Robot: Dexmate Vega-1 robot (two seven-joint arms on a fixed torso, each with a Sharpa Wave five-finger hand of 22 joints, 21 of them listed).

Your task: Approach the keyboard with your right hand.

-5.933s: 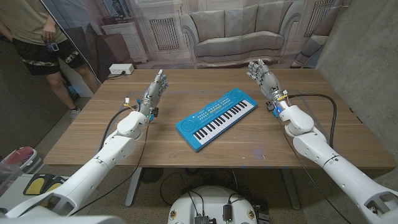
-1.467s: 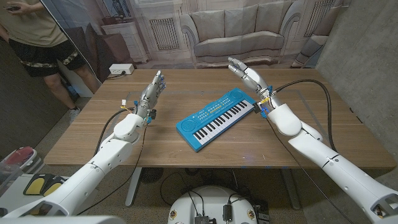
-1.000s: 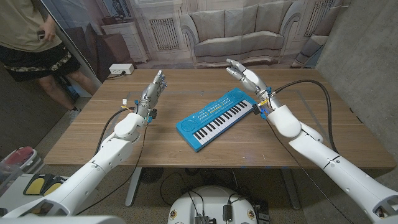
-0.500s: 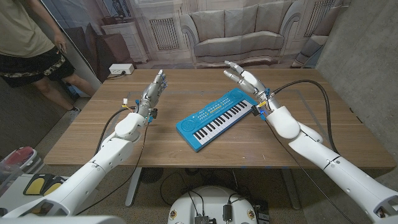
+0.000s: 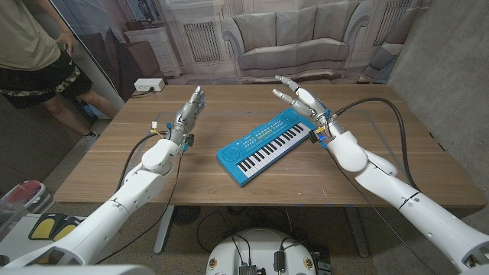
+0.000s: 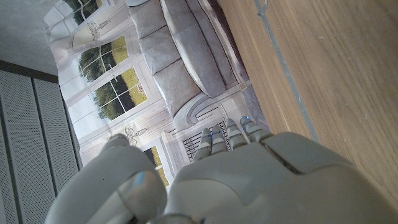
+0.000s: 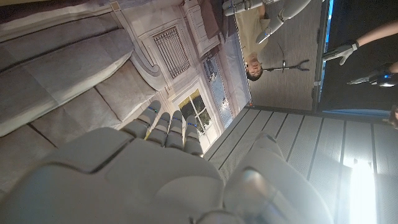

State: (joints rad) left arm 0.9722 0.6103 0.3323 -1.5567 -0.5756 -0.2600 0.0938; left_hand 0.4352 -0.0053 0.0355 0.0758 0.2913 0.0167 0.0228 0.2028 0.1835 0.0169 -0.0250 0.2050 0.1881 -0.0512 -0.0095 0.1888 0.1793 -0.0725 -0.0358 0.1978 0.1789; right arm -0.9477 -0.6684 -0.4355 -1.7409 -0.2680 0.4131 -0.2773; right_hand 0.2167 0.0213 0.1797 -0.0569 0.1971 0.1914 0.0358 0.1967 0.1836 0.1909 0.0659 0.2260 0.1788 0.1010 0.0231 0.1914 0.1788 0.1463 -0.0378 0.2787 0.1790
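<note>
Head camera downward; wrist cameras along hands

Keyboard (image 5: 266, 143) mid-table (image 5: 191, 179), left hand (image 5: 189, 109) to its left, right hand (image 5: 299, 98) above its far end

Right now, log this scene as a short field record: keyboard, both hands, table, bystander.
keyboard: blue keyboard, lying diagonally mid-table, untouched
right hand: right hand open, fingers spread, raised above the keyboard's far right end
left hand: left hand open, fingers forward, left of the keyboard and apart from it
table: wooden table
bystander: person standing at far left
</note>
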